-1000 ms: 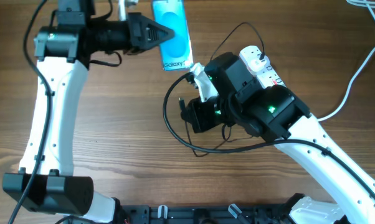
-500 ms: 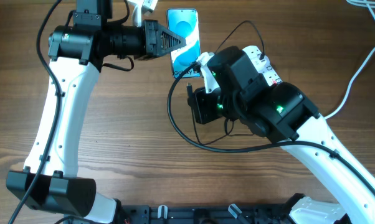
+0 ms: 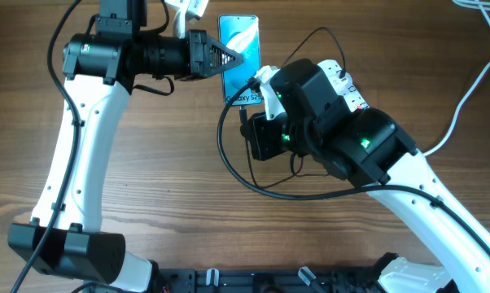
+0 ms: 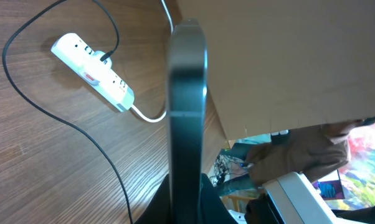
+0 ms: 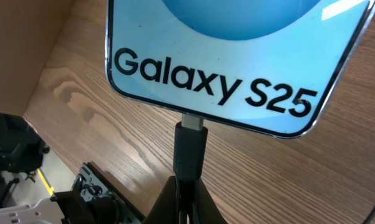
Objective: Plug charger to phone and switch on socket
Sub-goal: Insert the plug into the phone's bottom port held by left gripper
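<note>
The phone (image 3: 239, 41) with a teal screen is held off the table by my left gripper (image 3: 231, 59), which is shut on its side. In the left wrist view the phone (image 4: 186, 106) shows edge-on between the jaws (image 4: 187, 196). My right gripper (image 3: 247, 122) is shut on the charger's black connector (image 5: 190, 146). In the right wrist view the connector's tip meets the port in the phone's (image 5: 237, 50) lower edge, under the "Galaxy S25" lettering, above the jaws (image 5: 189, 185). The black cable (image 3: 229, 163) loops to the white socket (image 3: 343, 81), where its plug sits.
A thick white cord (image 3: 473, 73) runs from the socket to the back right corner. The socket (image 4: 94, 65) and cable (image 4: 50, 118) lie on the wooden table in the left wrist view. Cardboard walls stand at the left and right sides of the table.
My left gripper carried the phone right and slightly down towards the right gripper. The right gripper moved the connector up, so its tip now meets the phone's lower edge.
</note>
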Available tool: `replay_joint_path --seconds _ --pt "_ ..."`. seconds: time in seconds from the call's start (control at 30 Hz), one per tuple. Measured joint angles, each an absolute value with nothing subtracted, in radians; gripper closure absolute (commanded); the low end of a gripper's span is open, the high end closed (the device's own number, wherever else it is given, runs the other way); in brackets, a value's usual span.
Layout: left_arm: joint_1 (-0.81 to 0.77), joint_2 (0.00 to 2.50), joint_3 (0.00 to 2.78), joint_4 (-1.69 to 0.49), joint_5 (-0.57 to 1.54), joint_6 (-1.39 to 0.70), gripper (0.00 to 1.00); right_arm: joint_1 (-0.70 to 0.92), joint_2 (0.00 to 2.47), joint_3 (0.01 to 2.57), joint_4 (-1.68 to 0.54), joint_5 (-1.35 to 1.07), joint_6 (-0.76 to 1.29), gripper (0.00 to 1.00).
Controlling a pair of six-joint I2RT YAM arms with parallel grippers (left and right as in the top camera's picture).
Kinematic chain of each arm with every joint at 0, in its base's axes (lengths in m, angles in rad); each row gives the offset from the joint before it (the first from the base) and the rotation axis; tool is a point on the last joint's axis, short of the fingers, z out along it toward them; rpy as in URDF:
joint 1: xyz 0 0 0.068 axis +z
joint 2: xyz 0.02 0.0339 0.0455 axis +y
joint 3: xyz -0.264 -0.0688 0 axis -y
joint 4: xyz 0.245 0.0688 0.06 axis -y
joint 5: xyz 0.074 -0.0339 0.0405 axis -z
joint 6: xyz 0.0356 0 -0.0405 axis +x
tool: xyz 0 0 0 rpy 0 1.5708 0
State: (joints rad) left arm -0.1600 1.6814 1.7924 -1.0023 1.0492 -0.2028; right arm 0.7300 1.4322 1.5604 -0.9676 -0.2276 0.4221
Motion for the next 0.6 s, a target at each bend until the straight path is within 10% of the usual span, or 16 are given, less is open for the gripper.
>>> replay_joint_path --seconds 0.6 --pt "-0.16 1.681 1.792 -1.001 1.049 -0.202 0.96 0.731 1.432 1.56 -0.971 -0.201 0.426 0.96"
